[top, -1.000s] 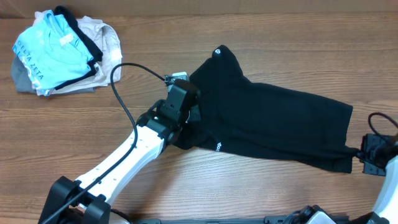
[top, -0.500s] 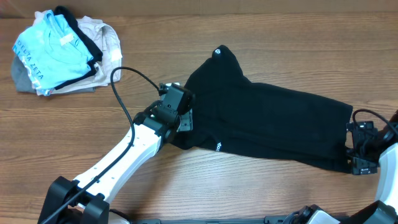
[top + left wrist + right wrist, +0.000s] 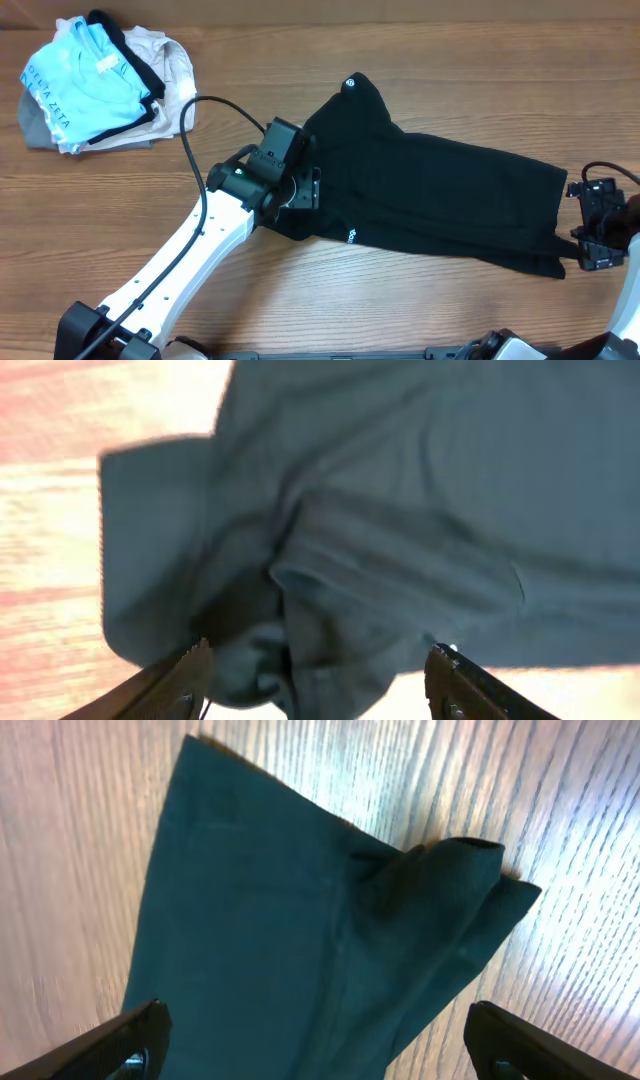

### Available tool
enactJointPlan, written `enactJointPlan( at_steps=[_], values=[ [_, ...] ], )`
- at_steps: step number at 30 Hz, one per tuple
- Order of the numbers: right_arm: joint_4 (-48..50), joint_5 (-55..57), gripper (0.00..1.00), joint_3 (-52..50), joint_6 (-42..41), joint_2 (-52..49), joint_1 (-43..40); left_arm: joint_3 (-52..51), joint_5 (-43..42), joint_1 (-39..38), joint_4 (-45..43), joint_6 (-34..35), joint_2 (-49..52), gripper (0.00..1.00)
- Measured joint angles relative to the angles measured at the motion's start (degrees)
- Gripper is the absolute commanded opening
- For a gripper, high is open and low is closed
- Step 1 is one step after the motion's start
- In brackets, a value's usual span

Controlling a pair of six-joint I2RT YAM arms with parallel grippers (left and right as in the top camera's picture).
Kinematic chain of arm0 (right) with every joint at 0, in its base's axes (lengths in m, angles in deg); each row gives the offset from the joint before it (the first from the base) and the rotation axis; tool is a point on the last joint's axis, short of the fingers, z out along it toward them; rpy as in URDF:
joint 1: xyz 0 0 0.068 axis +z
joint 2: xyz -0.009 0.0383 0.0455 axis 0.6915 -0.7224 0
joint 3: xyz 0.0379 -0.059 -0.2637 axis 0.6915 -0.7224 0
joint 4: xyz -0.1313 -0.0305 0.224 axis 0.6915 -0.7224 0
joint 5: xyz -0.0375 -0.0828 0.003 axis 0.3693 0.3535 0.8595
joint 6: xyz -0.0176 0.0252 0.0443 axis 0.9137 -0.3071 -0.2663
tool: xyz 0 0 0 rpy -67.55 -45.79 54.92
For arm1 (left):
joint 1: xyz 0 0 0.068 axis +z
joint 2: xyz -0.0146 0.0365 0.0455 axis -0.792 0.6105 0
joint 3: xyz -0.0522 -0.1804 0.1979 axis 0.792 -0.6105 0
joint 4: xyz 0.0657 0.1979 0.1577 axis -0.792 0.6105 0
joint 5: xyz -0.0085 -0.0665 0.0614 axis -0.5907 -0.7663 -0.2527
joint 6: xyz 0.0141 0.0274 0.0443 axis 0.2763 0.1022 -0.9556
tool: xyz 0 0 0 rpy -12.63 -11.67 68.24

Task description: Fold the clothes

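We see the black T-shirt [image 3: 440, 200] lying flat on the wooden table [image 3: 420, 50], right of centre. It forms a long band from a peak at the top down to the right edge. A tiny white logo [image 3: 352, 236] sits on its lower hem.

The left fingers [image 3: 175, 680] are spread wide over the shirt's bunched left end. The wrist view shows rumpled folds under the gap, and nothing is clamped.

The right fingers [image 3: 120, 1040] are also spread wide, 1 at each lower corner of the wrist view. They sit just off the shirt's right end, with a puckered corner of fabric below and no hold on it.

A black cable [image 3: 192, 150] loops off the left arm. At the far left corner, well apart from the shirt, is a pile of other garments [image 3: 160, 60] — a light blue shirt with lettering [image 3: 85, 90] on top, beige and grey beneath.
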Motion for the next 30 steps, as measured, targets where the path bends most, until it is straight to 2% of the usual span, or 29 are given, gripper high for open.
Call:
enactJointPlan(
  at_steps=[6, 9, 17, 22, 30],
  values=[
    [3.06, 1.38, 0.96, -6.62, -0.79, -0.09, 0.02, 0.0, -2.32, 0.0, 2.62, -0.17, 0.0, 0.73],
    [4.17, 1.86, 0.96, -8.31, -0.96, -0.11, 0.0, 0.0, -2.69, 0.0, 2.99, -0.37, 0.0, 0.8],
    [6.47, 2.75, 0.95, -9.55, -1.42, -1.73, -0.02, 0.0, -3.08, 0.0, 3.02, -0.35, 0.0, 0.86],
    [7.08, 2.8, 0.93, -9.57, -1.46, -6.78, -0.02, 0.0, -3.1, 0.0, 3.02, -0.35, 0.0, 0.88],
    [11.15, 2.71, 0.72, -9.88, -1.57, -11.56, -0.02, 0.0, -3.1, 0.0, 2.99, -0.35, 0.0, 0.89]
  ],
)
